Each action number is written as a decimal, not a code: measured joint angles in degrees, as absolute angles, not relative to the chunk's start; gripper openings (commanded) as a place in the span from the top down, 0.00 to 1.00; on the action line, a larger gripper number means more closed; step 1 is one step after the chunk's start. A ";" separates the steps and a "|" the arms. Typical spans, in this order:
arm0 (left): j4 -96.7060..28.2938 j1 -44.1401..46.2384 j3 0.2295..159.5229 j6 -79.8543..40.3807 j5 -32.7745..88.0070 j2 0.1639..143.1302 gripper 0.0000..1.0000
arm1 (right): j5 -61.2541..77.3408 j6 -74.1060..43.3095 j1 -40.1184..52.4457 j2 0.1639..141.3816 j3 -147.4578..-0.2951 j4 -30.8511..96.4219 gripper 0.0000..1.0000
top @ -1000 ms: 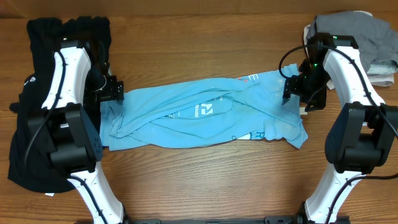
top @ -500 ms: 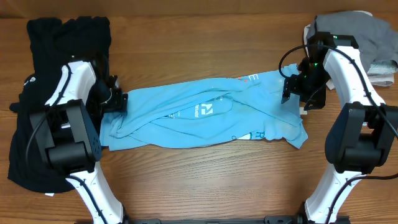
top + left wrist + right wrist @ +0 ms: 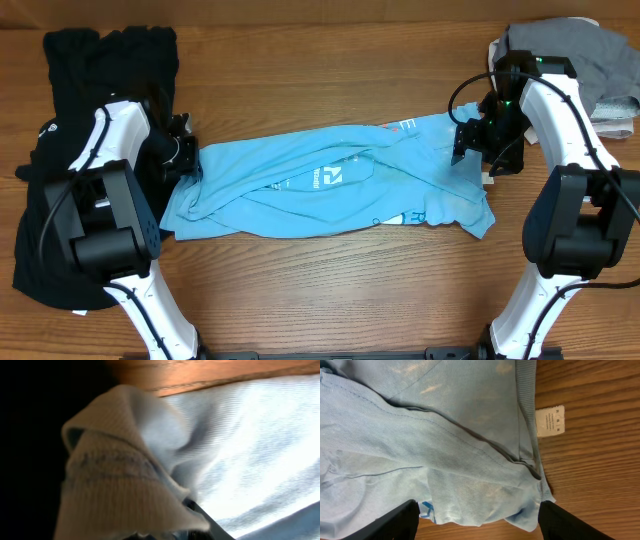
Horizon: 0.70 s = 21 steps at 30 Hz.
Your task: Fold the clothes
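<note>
A light blue shirt (image 3: 330,185) lies bunched lengthwise across the middle of the wooden table. My left gripper (image 3: 183,157) is at the shirt's left end. In the left wrist view a ribbed fold of the shirt (image 3: 125,480) is bunched right over the jaws and hides most of them; the gripper is closing on it. My right gripper (image 3: 466,140) hovers over the shirt's upper right end. In the right wrist view its fingers (image 3: 477,525) stand wide apart above the blue cloth (image 3: 445,445), next to a white label (image 3: 551,421).
A pile of black clothes (image 3: 60,120) lies at the left under and behind the left arm. A grey and white pile (image 3: 580,50) lies at the back right corner. Bare wood (image 3: 320,290) shows in front of the shirt.
My left gripper has dropped down onto the shirt's left end, then shifted slightly left, and the cloth there has bunched toward it. The right arm has not moved.
</note>
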<state>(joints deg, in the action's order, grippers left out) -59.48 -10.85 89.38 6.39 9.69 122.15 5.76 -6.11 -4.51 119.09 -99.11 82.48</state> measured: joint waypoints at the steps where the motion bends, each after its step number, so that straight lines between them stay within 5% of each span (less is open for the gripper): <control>1: -59.33 -10.70 89.34 6.42 9.91 122.15 0.64 | 5.74 -6.11 -4.51 119.09 -99.11 82.48 0.20; 7: -56.64 -10.48 87.20 6.39 11.27 122.15 0.69 | 5.74 -6.13 -4.51 119.09 -99.11 82.48 0.20; 13: -55.07 -10.48 85.65 6.35 12.51 121.25 0.56 | 5.74 -6.09 -4.51 119.09 -99.11 82.50 0.20; 14: -54.78 -10.48 85.36 6.37 12.88 121.03 0.67 | 5.76 -6.11 -4.51 119.09 -99.11 82.54 0.20; 15: -54.50 -10.48 85.06 6.39 13.08 120.84 0.88 | 5.74 -6.11 -4.51 119.09 -99.11 82.52 0.20; 16: -54.11 -10.48 84.75 6.31 13.02 120.68 0.96 | 5.74 -6.13 -4.51 119.09 -99.11 82.54 0.20; 21: -54.11 -10.50 84.05 6.37 12.88 120.51 0.96 | 5.74 -6.13 -4.51 119.09 -99.11 82.54 0.22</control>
